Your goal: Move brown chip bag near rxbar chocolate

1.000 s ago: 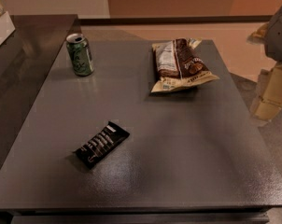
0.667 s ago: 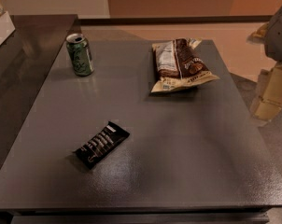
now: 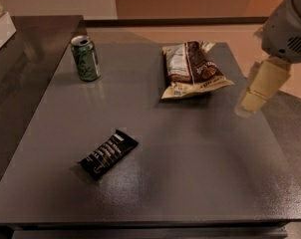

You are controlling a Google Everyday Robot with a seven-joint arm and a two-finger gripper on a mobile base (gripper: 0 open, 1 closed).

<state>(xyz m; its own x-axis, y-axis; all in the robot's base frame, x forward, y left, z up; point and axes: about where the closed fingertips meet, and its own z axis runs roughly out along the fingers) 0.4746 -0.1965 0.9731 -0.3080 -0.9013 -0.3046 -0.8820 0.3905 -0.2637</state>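
Observation:
The brown chip bag (image 3: 192, 68) lies flat at the far right of the dark grey table (image 3: 200, 173), its white label panel facing up. The rxbar chocolate (image 3: 108, 154), a small black bar with white lettering, lies at the front left, well apart from the bag. My gripper (image 3: 260, 86) hangs at the right edge of the view, cream-coloured under a grey arm housing (image 3: 288, 24). It is above the table's right edge, just right of the bag and not touching it.
A green soda can (image 3: 85, 58) stands upright at the table's far left. A darker counter (image 3: 26, 49) adjoins the table on the left, with a white box (image 3: 0, 24) on it. Tan floor lies beyond the far and right edges.
My gripper and arm have moved a little to the left, closer to the chip bag. The bag, bar and can have not moved.

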